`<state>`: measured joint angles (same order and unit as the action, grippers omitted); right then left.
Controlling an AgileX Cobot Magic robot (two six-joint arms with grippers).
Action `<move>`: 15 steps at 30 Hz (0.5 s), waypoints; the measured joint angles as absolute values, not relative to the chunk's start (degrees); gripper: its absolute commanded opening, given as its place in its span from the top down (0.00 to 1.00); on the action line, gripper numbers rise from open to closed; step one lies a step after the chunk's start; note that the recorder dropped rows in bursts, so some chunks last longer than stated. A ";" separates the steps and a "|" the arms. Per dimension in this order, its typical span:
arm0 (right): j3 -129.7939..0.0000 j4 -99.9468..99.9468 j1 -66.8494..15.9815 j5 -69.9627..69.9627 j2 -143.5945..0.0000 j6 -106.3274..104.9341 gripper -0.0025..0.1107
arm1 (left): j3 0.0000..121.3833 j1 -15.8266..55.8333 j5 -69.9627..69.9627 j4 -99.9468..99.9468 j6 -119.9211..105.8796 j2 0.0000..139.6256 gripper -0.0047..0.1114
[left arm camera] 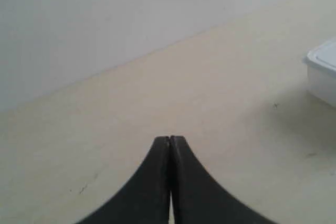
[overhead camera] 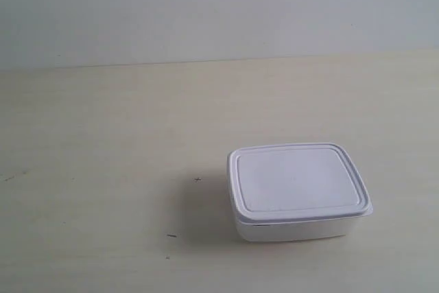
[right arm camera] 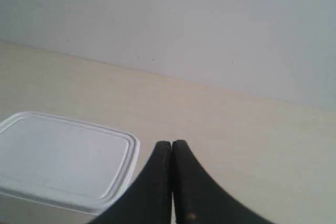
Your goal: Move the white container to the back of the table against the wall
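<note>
White container (overhead camera: 300, 186) sits lidded on table (overhead camera: 103, 142), apart from wall (overhead camera: 206, 5).

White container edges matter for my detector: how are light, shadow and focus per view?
Exterior view: soft light, white container sharp, faint shadow on the table beside it. Left wrist view: container's corner blurred. Right wrist view: soft focus, no glare.

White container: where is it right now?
In the exterior view, the white container sits lid-on on the table, lower right of centre, well short of the wall at the back, with nothing touching it.
</note>
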<state>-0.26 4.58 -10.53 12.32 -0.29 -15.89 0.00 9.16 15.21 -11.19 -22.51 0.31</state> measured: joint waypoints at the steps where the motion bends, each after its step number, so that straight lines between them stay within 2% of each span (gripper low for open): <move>1: -0.26 4.58 -10.53 11.64 -0.29 -15.89 0.98 | 0.00 9.16 14.07 -11.74 -22.51 0.31 0.96; 5: -0.26 4.58 -10.53 6.03 -0.29 -15.89 0.98 | 0.00 9.16 7.87 -15.22 -22.51 0.31 0.96; 10: -0.26 4.58 -10.53 -7.33 -0.29 -15.62 0.98 | 0.00 9.16 0.30 -21.18 -20.68 0.31 0.96; 15: -0.26 7.79 -10.53 -16.49 -0.29 -11.29 0.98 | 0.00 9.16 -3.99 -29.82 -12.55 0.31 0.96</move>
